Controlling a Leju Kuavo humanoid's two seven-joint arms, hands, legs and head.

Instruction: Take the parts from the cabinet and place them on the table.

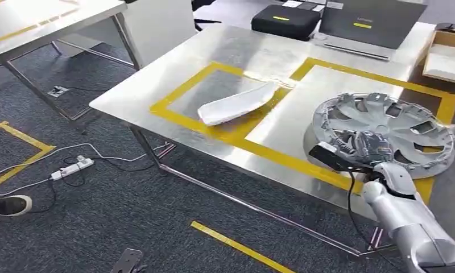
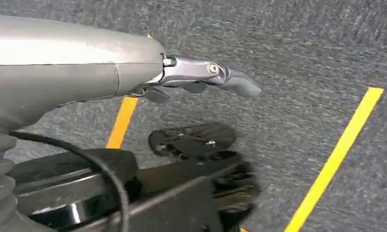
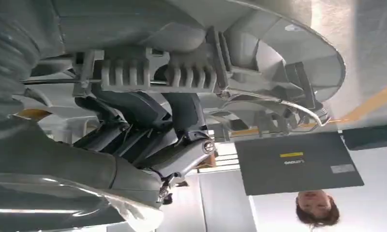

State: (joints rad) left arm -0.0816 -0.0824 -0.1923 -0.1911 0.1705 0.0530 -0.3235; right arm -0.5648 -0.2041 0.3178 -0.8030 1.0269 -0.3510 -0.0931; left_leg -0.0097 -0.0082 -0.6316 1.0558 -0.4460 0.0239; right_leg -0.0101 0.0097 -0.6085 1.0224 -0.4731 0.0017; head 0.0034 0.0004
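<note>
The right hand (image 1: 368, 149) is gripping the grey hubcap (image 1: 384, 132), fingers curled around its rim, at the table's (image 1: 157, 79) near right edge. The white trim panel (image 1: 236, 104) is lying across the yellow tape mid-table. The left hand (image 2: 201, 79) is hanging over carpet, fingers extended, holding nothing.

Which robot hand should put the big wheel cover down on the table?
The right hand. It grips the wheel cover over the table's yellow-taped box. The left hand hangs near the floor, holding nothing.
</note>
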